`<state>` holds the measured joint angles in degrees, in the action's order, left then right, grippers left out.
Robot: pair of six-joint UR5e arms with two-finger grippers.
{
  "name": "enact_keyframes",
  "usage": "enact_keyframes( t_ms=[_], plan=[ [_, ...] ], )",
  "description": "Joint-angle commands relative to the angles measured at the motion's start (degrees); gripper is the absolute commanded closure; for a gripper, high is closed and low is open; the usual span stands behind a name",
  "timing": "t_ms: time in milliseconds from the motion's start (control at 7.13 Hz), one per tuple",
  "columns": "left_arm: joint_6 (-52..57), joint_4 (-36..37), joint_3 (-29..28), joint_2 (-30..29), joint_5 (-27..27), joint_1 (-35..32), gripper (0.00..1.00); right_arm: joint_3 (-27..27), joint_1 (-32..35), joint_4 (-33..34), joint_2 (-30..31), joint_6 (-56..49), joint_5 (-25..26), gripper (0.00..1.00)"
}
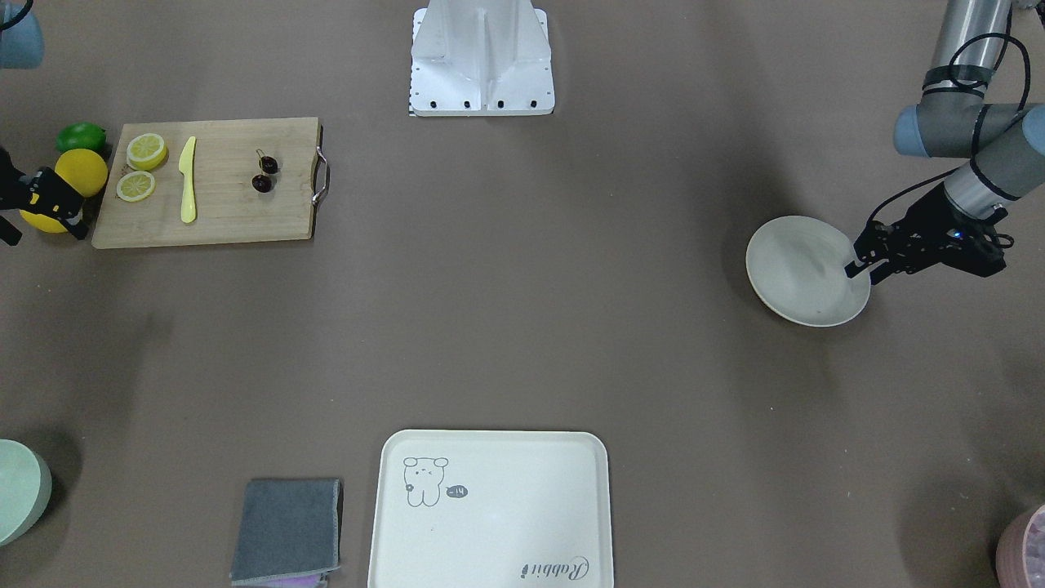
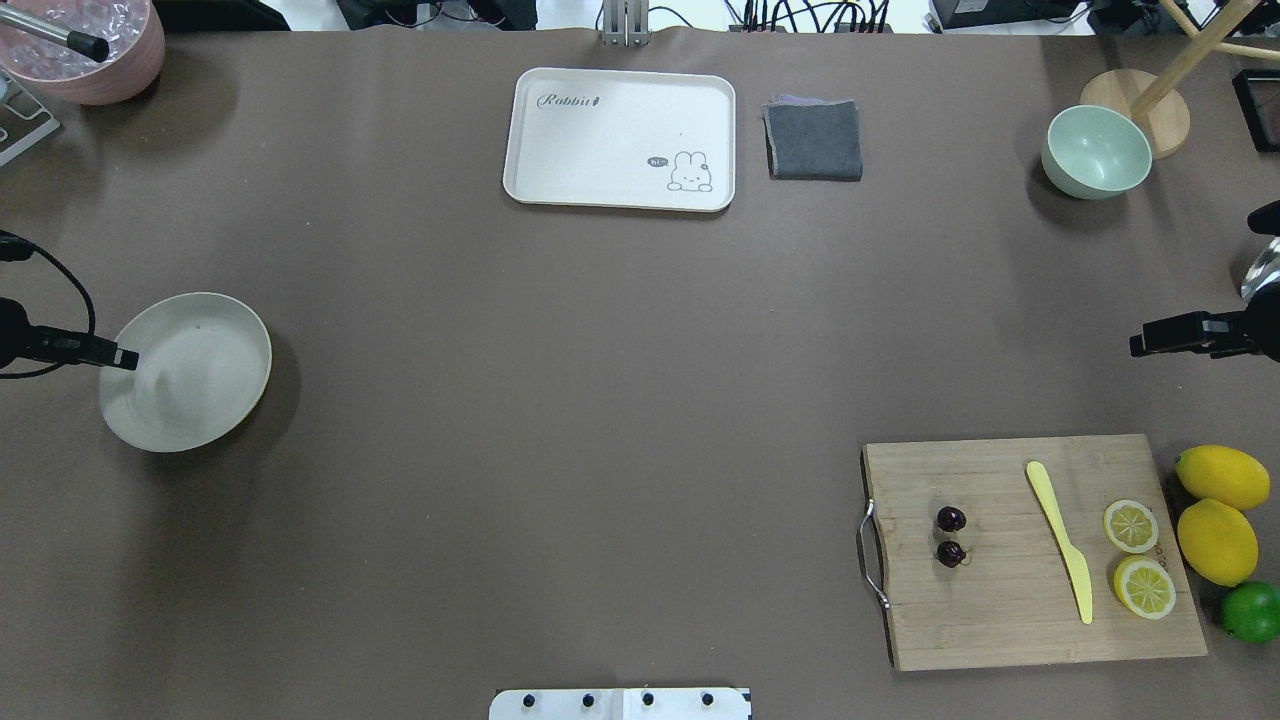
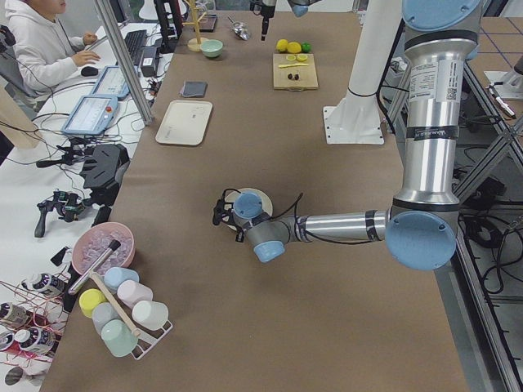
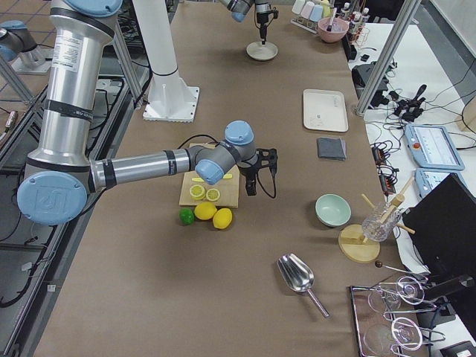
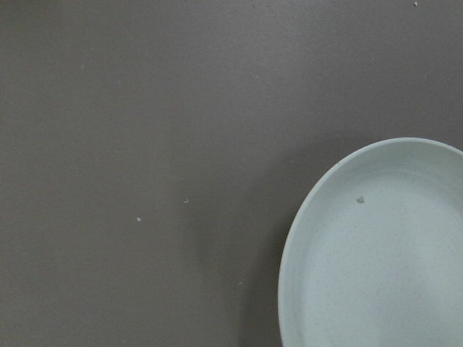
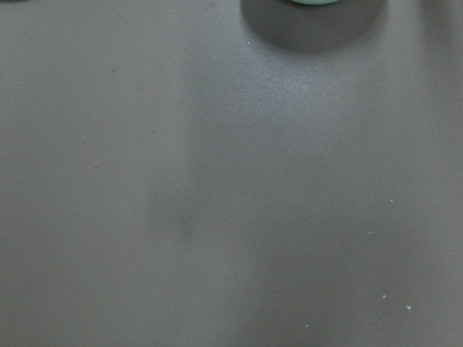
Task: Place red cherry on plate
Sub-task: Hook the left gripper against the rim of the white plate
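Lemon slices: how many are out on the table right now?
2. Both lemon slices lie on the cutting board, between the yellow knife and the whole lemons: one farther from the robot, one nearer. None seem hidden.

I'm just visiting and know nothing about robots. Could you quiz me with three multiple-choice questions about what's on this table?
1. The plate is: A empty; B holding fruit; C upside down.
2. The red cherry lies: A on the plate; B on the wooden cutting board; C on the tray.
3. Lemon slices on the board number: A one; B two; C four.

Answers:
1 A: its inside shows bare in the overhead view.
2 B: it sits on the wood, far across the table from the plate.
3 B: two cut slices lie beside the yellow knife.
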<state>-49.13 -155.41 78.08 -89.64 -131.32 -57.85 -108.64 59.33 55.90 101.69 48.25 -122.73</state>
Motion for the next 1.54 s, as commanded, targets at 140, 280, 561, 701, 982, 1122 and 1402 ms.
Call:
enact_keyframes(
  t_ms=[140,280,561,701,982,1122,1402],
  plan=[
    [-0.01,0.02,-0.38,0.00,0.01,0.20,0.79,0.18,0.00,-0.09,-0.09,0.00,0.03,0.00],
    [-0.01,-0.06,-0.21,0.00,0.01,0.20,0.98,0.18,0.00,0.00,-0.09,0.00,0.03,0.00],
    [-0.09,-0.41,0.75,0.00,-0.08,0.20,1.00,0.18,0.00,-0.09,-0.08,0.00,0.03,0.00],
    [-0.70,-1.81,1.54,-0.27,-0.16,0.20,1.00,0.18,0.00,-0.09,0.00,0.00,0.03,0.00],
    [-15.04,-1.30,6.35,-2.19,-0.08,0.20,1.00,0.18,0.00,-0.09,0.00,0.00,0.03,0.00],
    [-17.82,-1.30,7.34,-3.59,0.10,0.28,1.00,0.09,0.00,-0.09,-0.08,0.00,0.03,0.00],
    [-21.76,0.79,10.14,-6.84,0.80,3.16,1.00,-0.08,0.00,-0.09,0.00,0.00,-0.05,0.00]
  ],
)
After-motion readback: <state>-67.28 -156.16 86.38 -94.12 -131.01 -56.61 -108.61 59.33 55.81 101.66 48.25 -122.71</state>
